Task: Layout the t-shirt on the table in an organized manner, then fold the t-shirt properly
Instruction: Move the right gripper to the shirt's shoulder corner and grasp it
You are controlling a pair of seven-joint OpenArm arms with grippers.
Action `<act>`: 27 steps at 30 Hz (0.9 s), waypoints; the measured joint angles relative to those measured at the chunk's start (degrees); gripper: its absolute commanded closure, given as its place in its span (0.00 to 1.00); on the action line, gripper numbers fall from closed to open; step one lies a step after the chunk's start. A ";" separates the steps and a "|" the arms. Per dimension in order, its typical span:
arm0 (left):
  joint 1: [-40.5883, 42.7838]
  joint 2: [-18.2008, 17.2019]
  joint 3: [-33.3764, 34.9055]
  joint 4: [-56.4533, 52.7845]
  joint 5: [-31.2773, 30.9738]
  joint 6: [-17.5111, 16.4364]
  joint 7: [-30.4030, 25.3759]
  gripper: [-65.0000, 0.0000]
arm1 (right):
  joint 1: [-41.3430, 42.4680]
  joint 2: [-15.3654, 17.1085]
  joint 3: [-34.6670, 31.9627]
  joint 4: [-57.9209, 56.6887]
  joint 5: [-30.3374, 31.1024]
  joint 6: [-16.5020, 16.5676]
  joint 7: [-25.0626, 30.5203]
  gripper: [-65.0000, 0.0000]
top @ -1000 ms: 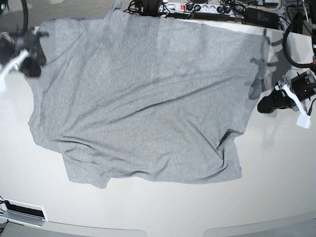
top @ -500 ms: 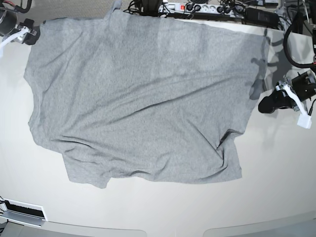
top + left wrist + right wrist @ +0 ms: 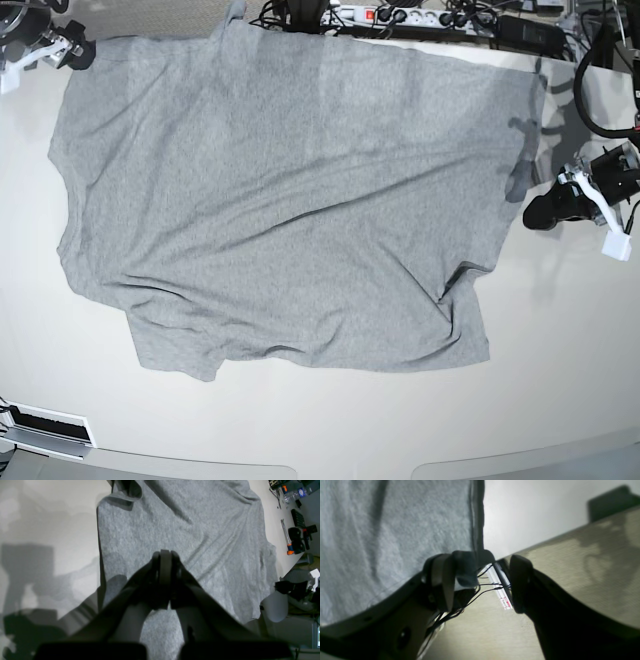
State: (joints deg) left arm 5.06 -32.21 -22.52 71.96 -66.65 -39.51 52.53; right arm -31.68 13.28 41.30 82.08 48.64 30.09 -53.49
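Heather-grey cotton t-shirt [image 3: 290,210] lies spread, wrinkled, across the glossy white table [image 3: 300,430], reaching its far edge: soft, light, limp; best pinched at hem corners. Left gripper [image 3: 165,555] pinched empty; right gripper [image 3: 480,580] gaping, empty.

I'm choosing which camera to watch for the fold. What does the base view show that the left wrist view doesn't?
Only the base view shows the whole t-shirt spread plain side up on the table, all its edges, the lower left sleeve, and both grippers: the right gripper at the top left corner, the left gripper beside the right edge. Only the left wrist view shows the left gripper's jaws shut and empty, plus tools past the table. Both show grey fabric with diagonal wrinkles.
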 measured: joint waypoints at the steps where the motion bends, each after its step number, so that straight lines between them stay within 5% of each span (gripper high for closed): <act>1: 0.00 0.02 0.00 0.00 0.00 0.00 0.00 1.00 | 0.46 0.04 0.00 -0.90 -0.04 0.00 -0.17 0.44; 12: 0.00 0.02 0.00 0.00 0.00 0.00 0.00 1.00 | 2.21 0.68 0.07 -4.92 7.15 8.11 -5.62 0.48; 17: 0.00 0.02 0.00 0.00 0.00 0.00 0.00 1.00 | 1.88 2.27 0.07 -4.92 8.17 9.18 -7.19 1.00; 23: 0.00 0.00 0.00 0.00 0.00 0.00 -0.02 1.00 | 3.45 4.92 -0.02 -3.72 19.96 9.62 -11.19 1.00; 27: -0.02 0.02 0.00 0.00 -0.02 0.00 -0.02 1.00 | 2.69 4.83 0.00 -1.55 20.68 9.55 -14.36 1.00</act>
State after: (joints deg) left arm 5.04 -32.18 -22.52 71.96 -66.67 -39.51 52.51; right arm -28.99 18.11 41.30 80.53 69.32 39.64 -67.85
